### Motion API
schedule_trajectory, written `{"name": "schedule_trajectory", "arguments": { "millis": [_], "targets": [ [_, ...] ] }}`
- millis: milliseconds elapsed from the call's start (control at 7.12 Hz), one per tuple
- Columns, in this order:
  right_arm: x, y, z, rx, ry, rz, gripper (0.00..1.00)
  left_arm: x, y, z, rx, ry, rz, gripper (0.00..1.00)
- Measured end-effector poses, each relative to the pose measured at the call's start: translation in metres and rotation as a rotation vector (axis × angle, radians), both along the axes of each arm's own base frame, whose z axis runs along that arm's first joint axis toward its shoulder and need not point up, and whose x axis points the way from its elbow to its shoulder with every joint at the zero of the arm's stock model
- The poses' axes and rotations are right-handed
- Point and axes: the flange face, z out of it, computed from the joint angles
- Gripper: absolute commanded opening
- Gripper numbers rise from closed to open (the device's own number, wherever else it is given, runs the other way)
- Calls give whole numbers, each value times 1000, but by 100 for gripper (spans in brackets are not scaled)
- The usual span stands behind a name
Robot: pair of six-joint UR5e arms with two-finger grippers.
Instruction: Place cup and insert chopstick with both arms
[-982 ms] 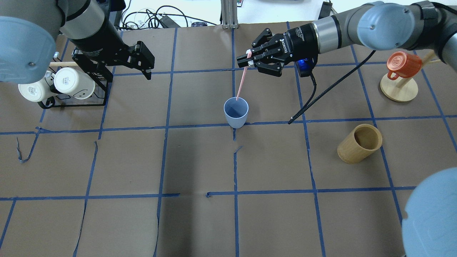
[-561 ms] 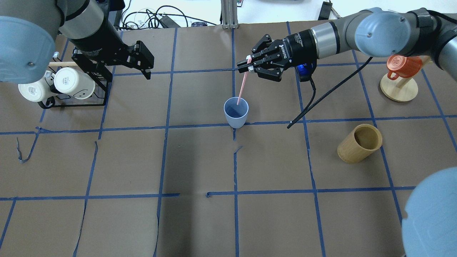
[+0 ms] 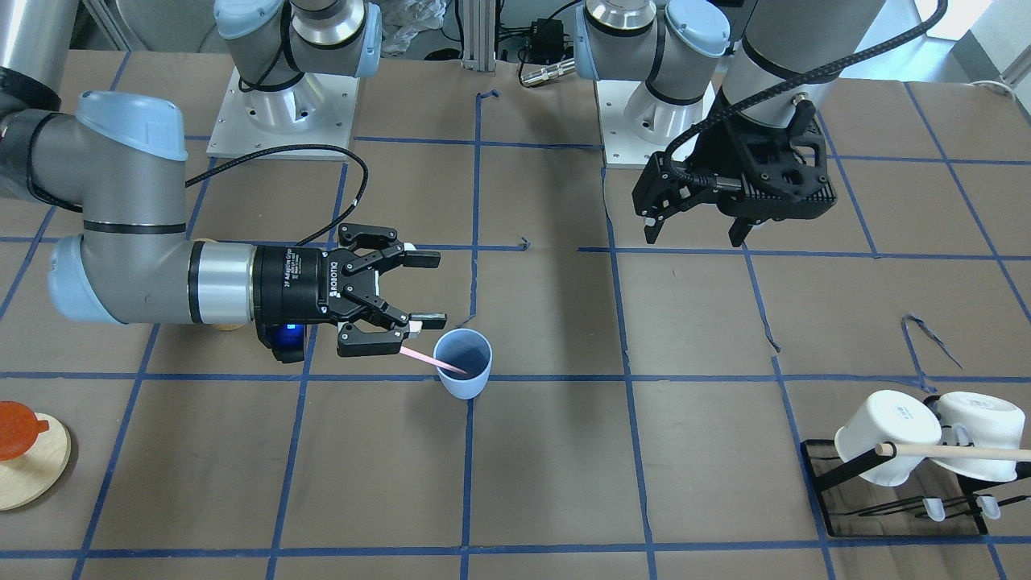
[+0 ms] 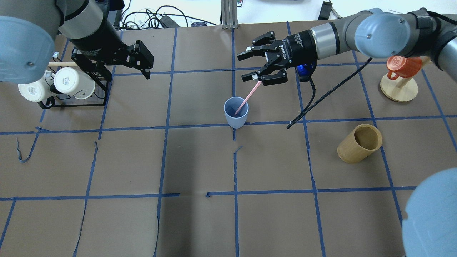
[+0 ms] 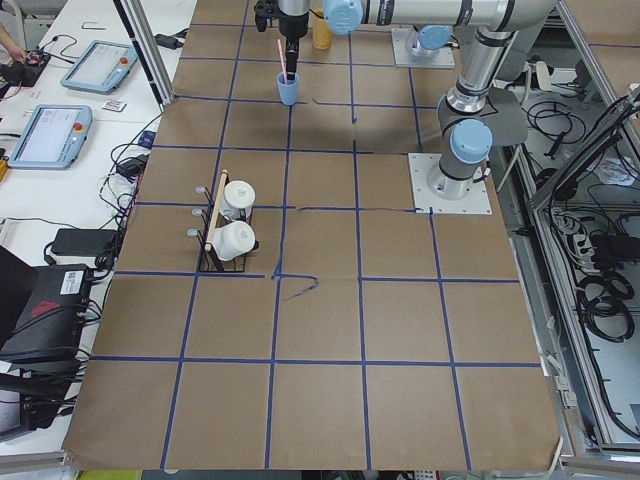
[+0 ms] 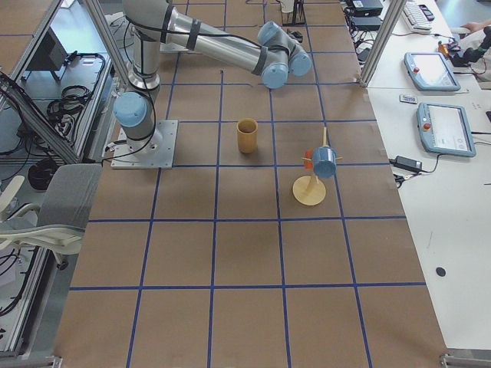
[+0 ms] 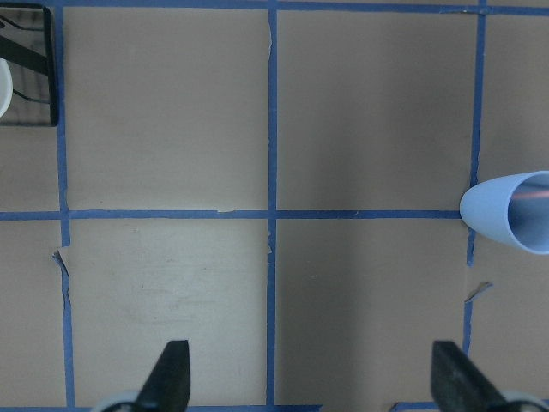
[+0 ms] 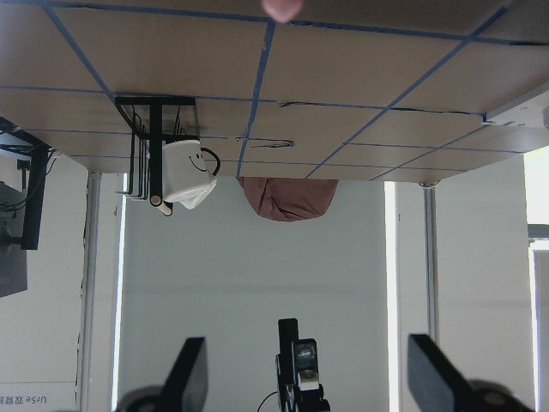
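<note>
The light-blue cup (image 4: 236, 115) stands upright near the table's middle; it also shows in the front view (image 3: 462, 379) and at the right edge of the left wrist view (image 7: 510, 221). The pale-pink chopstick (image 4: 247, 98) stands in the cup and leans on its rim toward my right gripper (image 4: 247, 66). That gripper is open, jaws spread, just behind and to the right of the cup (image 3: 429, 290). The stick's top end lies close under its lower finger; I cannot tell if they touch. My left gripper (image 3: 694, 235) is open and empty, hovering at the back left (image 4: 128, 66).
A black rack with white mugs (image 4: 60, 85) and a wooden rod sits at the back left, beside my left arm. A tan wooden cylinder (image 4: 358, 142) stands at the right. An orange cup hangs on a wooden stand (image 4: 401, 71) at the back right. My right arm's cable (image 4: 314, 100) dangles.
My right gripper has opened and let go of the chopstick. The stick has dropped into the cup and tipped to lean right. The left arm has not moved.
</note>
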Motion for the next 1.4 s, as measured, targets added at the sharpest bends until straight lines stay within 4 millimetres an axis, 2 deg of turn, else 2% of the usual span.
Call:
{"name": "schedule_trajectory", "arguments": {
  "millis": [140,281,561,842,1123,1404],
  "targets": [
    [-2,-1,7,-38,44,20,95,0,0,0,0,-1,0,100],
    [-6,-1,23,-101,147,48,100,0,0,0,-1,-1,0,100],
    [-20,8,68,-249,421,77,100,0,0,0,0,-4,-1,100],
    [-36,21,97,-328,651,119,100,1,1,0,0,-5,-2,100],
    [-47,30,117,-452,778,220,100,1,1,0,0,-7,-2,100],
    [-61,40,126,-658,898,472,100,1,1,0,0,-7,-2,100]
  ]
}}
